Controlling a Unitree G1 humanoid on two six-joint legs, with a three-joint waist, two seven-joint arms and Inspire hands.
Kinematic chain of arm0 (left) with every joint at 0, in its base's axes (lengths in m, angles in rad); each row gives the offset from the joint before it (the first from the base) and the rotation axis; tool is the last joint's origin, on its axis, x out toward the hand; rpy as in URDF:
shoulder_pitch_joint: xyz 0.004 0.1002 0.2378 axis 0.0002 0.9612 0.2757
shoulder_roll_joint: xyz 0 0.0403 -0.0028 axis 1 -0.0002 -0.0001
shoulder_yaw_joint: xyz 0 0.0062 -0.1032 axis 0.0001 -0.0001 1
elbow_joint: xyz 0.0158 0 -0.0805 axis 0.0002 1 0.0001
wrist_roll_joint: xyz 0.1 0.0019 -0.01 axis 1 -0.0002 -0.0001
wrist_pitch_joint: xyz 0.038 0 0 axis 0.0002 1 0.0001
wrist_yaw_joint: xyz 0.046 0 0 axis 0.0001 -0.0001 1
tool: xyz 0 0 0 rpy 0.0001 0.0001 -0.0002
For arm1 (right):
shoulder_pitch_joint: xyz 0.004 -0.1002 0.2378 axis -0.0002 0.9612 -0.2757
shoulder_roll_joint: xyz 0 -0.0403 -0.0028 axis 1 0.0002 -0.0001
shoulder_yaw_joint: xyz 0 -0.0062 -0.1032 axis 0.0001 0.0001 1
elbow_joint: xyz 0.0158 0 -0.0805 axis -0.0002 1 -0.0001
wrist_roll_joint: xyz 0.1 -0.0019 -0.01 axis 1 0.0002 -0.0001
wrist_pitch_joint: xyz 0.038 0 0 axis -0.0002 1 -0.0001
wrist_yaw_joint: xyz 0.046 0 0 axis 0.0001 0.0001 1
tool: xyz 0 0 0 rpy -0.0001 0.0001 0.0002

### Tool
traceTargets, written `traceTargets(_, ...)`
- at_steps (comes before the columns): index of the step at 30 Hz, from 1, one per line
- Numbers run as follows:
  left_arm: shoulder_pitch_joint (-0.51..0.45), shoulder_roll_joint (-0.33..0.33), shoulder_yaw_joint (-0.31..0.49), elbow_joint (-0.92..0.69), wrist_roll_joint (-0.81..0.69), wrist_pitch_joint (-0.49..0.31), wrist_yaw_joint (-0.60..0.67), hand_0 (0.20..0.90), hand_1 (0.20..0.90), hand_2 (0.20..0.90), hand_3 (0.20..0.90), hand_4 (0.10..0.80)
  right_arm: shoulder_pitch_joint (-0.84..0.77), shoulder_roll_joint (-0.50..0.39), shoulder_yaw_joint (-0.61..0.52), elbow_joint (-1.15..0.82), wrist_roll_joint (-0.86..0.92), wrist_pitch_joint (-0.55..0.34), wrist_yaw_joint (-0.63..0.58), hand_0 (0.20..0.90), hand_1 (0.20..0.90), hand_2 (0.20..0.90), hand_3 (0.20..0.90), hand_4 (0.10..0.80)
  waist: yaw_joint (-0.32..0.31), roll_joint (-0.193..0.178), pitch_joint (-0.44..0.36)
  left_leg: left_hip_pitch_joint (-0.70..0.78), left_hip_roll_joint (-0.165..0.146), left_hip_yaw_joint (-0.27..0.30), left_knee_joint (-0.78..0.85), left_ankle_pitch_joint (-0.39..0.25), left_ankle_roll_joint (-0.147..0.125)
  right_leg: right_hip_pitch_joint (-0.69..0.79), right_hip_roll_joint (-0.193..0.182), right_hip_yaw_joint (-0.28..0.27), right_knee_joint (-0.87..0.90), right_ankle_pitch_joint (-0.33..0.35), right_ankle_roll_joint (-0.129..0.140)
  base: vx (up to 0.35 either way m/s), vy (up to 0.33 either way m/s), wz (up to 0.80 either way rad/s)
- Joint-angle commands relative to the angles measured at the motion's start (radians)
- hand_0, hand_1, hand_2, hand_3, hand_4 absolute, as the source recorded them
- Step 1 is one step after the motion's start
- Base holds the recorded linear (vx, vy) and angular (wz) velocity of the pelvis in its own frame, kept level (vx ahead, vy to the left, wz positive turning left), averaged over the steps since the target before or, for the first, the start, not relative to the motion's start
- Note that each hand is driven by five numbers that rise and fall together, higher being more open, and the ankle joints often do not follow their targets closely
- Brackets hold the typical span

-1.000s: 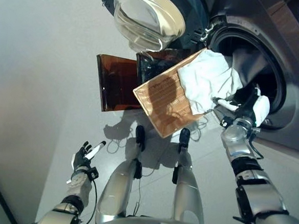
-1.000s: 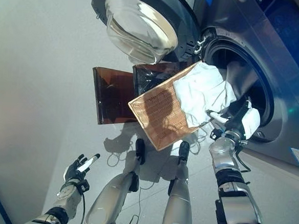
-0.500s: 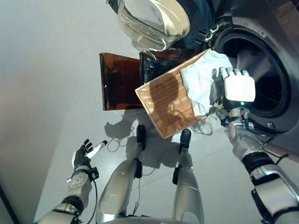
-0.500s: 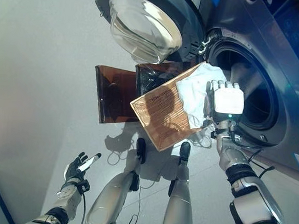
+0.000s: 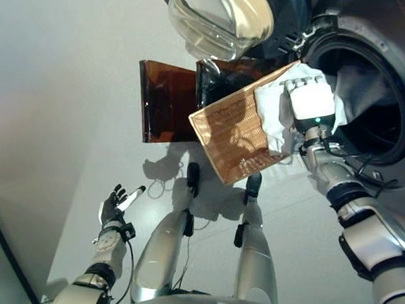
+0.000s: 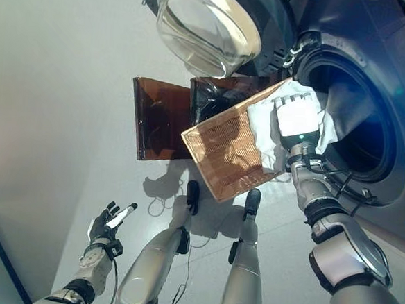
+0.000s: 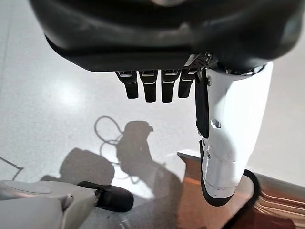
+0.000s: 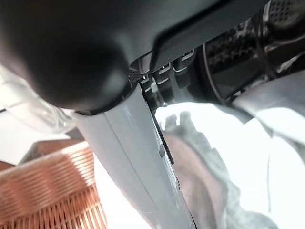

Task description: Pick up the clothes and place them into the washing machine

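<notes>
White clothes point(image 5: 270, 111) lie heaped in the end of a woven brown basket point(image 5: 231, 136) that rests by the washing machine's round opening point(image 5: 382, 116). My right hand point(image 5: 310, 102) hovers flat over the white heap with straight fingers, open; its wrist view shows the white cloth point(image 8: 224, 157) just past the thumb. A grey cloth point(image 5: 364, 76) hangs inside the drum's mouth. My left hand point(image 5: 115, 208) hangs low at the left over the floor, open and holding nothing, with its fingers point(image 7: 152, 88) straight.
The machine's glass door point(image 5: 219, 17) stands swung open above the basket. A brown see-through box point(image 5: 166, 101) stands on the floor behind the basket. Grey floor spreads to the left.
My right hand has come out of the drum's mouth and swung back over the white clothes in the basket. The left hand has stayed put; the camera has shifted slightly.
</notes>
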Motion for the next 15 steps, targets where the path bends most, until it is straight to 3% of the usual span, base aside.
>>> traceTargets(1,-0.013,0.026,-0.007,-0.01,-0.052,-0.054,0.029,0.9,0.9,0.9,0.9,0.8,-0.142,-0.072,0.04,-0.013,-0.009,0.027,-0.026,0.9,0.9,0.9,0.9,0.8,0.037,0.059,0.016,0.018,0.015,-0.066,-0.03,0.0,-0.106,0.004,0.034,-0.056,0.083,-0.042,0.001,-0.035,-0.011,0.12)
traceTargets(15,-0.013,0.043,-0.037,-0.205,-0.153,-0.088,0.025,0.9,0.9,0.9,0.9,0.8,-0.259,-0.075,0.128,0.122,0.03,0.027,0.011,0.9,0.9,0.9,0.9,0.8,0.053,0.082,0.078,-0.084,0.006,-0.089,-0.03,0.032,-0.111,-0.084,0.022,-0.077,0.088,-0.019,0.004,-0.041,-0.002,0.09)
